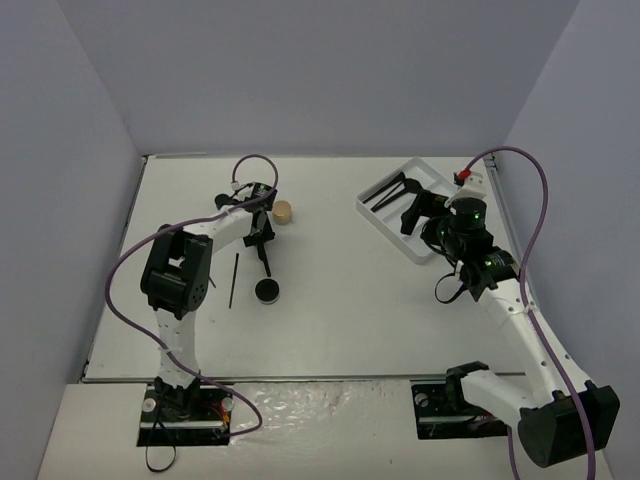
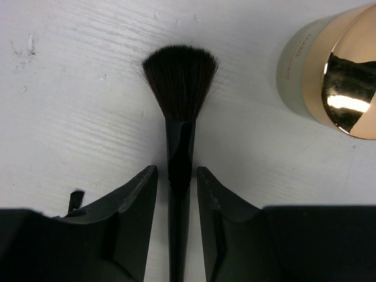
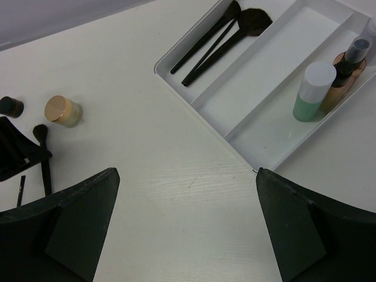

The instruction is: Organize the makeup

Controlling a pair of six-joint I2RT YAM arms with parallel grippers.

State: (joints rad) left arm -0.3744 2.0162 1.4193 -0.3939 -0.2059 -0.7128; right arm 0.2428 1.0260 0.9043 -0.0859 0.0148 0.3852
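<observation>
From above, my left claw (image 1: 262,235) is down over the brush (image 1: 265,262) left of centre on the table (image 1: 330,320). The brush runs roughly 12 to 6, its tail end reaching toward the black pot (image 1: 267,290). The tan jar (image 1: 283,211) sits just at its 1 o'clock, and a thin pencil (image 1: 233,280) lies at 8. The white tray (image 1: 380,185) is well off at 3 o'clock, under my right claw (image 1: 425,215), so the left arm is plainly the nearer one for this brush.

At my left wrist, the brush (image 2: 179,141) points bristles to 12 and its handle passes straight down between the jaws of the left claw (image 2: 177,170). The jaws stand narrow, a sliver of table showing on either side, so I judge the handle straddled but not yet pinched. The jar (image 2: 332,67) is at 2.

At my right wrist, the right claw (image 3: 187,176) gapes wide with nothing in it. The tray (image 3: 194,106) lies at 1 o'clock, with black brushes (image 3: 217,35) in its long slot and a green bottle (image 3: 311,91) beside a tan bottle (image 3: 343,76).
</observation>
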